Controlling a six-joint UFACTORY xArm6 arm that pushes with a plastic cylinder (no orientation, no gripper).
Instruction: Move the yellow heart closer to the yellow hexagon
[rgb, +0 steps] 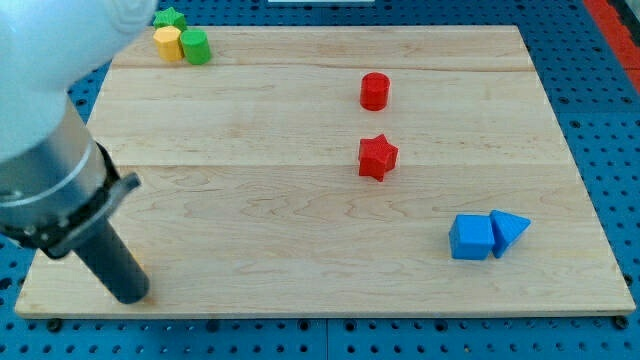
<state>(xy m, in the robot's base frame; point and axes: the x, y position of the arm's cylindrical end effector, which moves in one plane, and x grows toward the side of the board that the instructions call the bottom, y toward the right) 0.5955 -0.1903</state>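
Note:
The yellow hexagon (167, 42) sits at the board's top left corner, touching a green cylinder (195, 46) on its right and a green star (170, 17) above it. My tip (131, 297) is at the board's bottom left corner, where the yellow heart lay. The rod and the arm's body cover the heart, so I cannot see it or tell whether the tip touches it.
A red cylinder (374, 90) and a red star (377, 157) stand right of the middle. A blue cube (471, 238) and a blue triangle (510, 230) touch each other at the lower right. The wooden board (300, 250) lies on a blue pegboard.

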